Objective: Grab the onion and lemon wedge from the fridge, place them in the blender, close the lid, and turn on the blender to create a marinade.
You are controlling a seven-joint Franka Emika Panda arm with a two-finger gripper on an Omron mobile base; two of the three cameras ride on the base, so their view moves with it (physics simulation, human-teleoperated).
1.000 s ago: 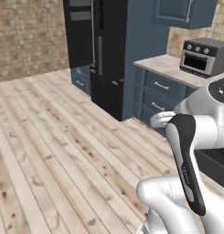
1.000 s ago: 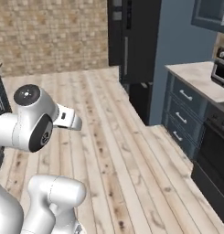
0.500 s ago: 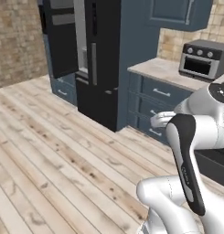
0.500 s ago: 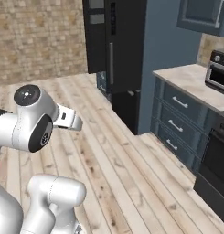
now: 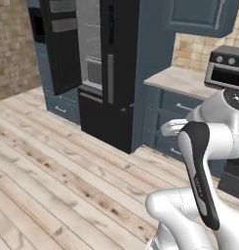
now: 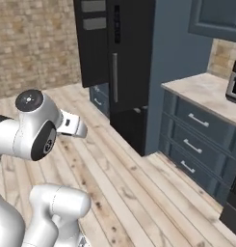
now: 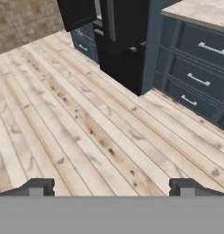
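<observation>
The fridge (image 5: 118, 73) is a tall black appliance at the back. Its left door (image 5: 62, 49) stands swung open, and grey shelves (image 5: 91, 46) show inside. It also stands at the top of the right base view as the fridge (image 6: 126, 62), and its lower part shows in the hand view as the fridge (image 7: 125, 32). My gripper (image 7: 111, 188) hangs open over bare wood floor, well short of the fridge, with nothing between its fingertips (image 7: 38, 186). The onion, the lemon wedge, the blender and the lid are out of view.
A blue cabinet run with drawers (image 6: 196, 140) and a beige counter (image 5: 182, 80) stands right of the fridge. A grey countertop oven (image 5: 226, 71) sits on it. A brick wall (image 6: 32, 43) closes the left. Wood floor (image 7: 86, 119) lies open ahead.
The whole picture has shifted: the base has driven, and the fridge now looks larger and nearer the middle. The arm holds the same pose, gripper still open.
</observation>
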